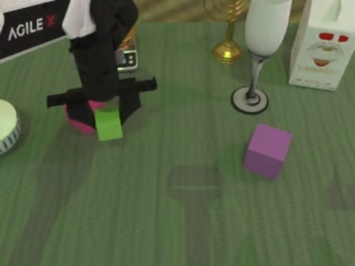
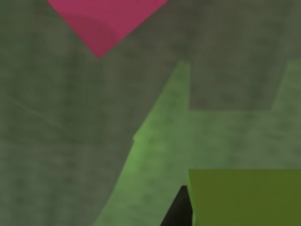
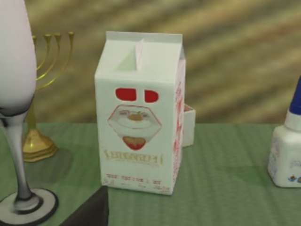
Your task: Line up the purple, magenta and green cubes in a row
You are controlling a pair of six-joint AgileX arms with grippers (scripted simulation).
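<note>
Left hand (image 1: 105,113) holding green cube (image 1: 108,124) above magenta cube (image 1: 77,121), purple cube (image 1: 268,151) apart, green tablecloth (image 1: 177,210).

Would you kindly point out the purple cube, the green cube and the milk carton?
purple cube (image 1: 270,143), top view, top face.
green cube (image 1: 108,124), top view, top face.
milk carton (image 3: 136,141), right wrist view, front panel.

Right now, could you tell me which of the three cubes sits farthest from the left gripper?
The purple cube, alone on the table's right; the green cube and magenta cube are at the left gripper.
</note>
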